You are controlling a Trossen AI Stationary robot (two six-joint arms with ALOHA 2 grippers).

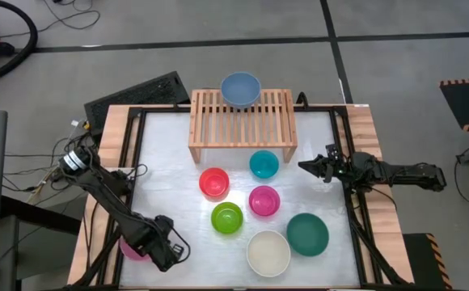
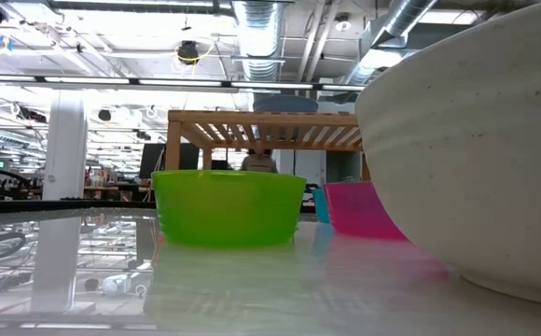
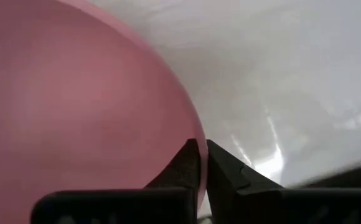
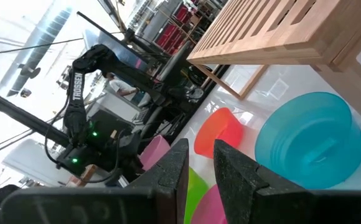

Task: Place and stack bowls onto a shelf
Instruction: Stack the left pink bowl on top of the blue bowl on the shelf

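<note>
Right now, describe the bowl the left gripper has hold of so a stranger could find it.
Start at the wooden shelf, then go to the table's opposite, front-left corner. There the left gripper is shut on the rim of the pink bowl. It sits alone, apart from the cluster of six bowls mid-table.

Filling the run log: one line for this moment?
left gripper: shut on pink bowl rim | right gripper: waiting at table's right edge | shelf: blue bowl

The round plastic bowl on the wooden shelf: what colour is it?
Blue bowl; the high view shows it best.
</note>
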